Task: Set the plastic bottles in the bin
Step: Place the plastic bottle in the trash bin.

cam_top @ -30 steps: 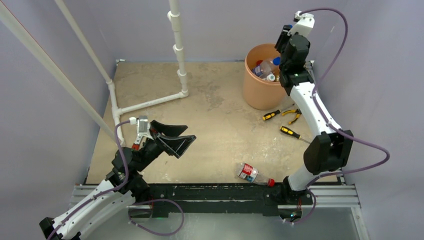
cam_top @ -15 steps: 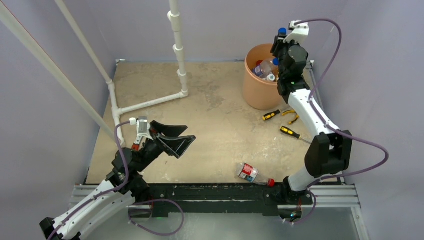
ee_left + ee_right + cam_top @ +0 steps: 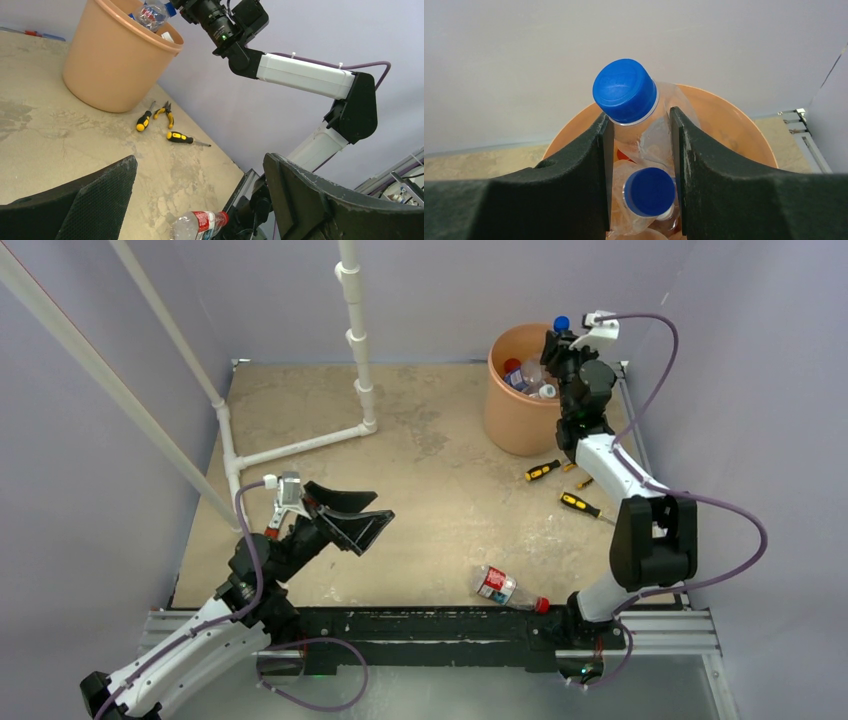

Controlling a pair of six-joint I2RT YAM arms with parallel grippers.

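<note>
The orange bin point(image 3: 508, 425) stands at the far right and holds several plastic bottles point(image 3: 522, 374). My right gripper point(image 3: 556, 342) hangs over the bin's right rim, shut on a clear bottle with a blue cap point(image 3: 561, 324). In the right wrist view the fingers point(image 3: 574, 165) clamp this bottle point(image 3: 625, 91) at its neck, with the bin point(image 3: 736, 117) and another blue-capped bottle point(image 3: 650, 192) below. One bottle with a red label and red cap point(image 3: 502, 587) lies near the table's front edge; it also shows in the left wrist view point(image 3: 196, 225). My left gripper point(image 3: 355, 517) is open and empty at the near left.
Two yellow-and-black screwdrivers point(image 3: 541, 471) point(image 3: 581, 505) and pliers point(image 3: 586, 469) lie on the table in front of the bin. White pipes point(image 3: 356, 340) stand at the back left. The left wrist view shows the bin point(image 3: 107, 65) and tools point(image 3: 179, 138).
My right wrist has tilted back over the bin's right rim, and the held bottle's blue cap now sticks up above the gripper. The left arm has not moved.
</note>
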